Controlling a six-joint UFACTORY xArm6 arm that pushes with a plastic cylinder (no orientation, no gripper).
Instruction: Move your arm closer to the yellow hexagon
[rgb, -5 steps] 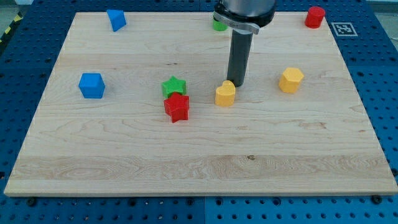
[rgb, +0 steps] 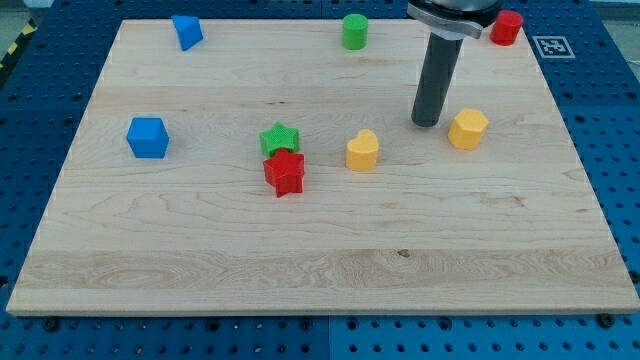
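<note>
The yellow hexagon (rgb: 468, 129) lies on the wooden board (rgb: 320, 250) at the view's right of centre. My tip (rgb: 428, 123) rests on the board just to the left of it, with a small gap between them. The dark rod rises from the tip toward the view's top. A second yellow block with a rounded top (rgb: 362, 150) lies further left of the tip.
A green star (rgb: 280, 138) and a red star (rgb: 285, 172) touch near the centre. A blue cube (rgb: 147, 137) sits at the left, a blue block (rgb: 186, 31) at top left, a green cylinder (rgb: 354, 31) at top centre, a red cylinder (rgb: 507, 27) at top right.
My tip has moved right, from beside the rounded yellow block to just left of the yellow hexagon. The green cylinder, partly hidden before, now shows fully. No block has moved.
</note>
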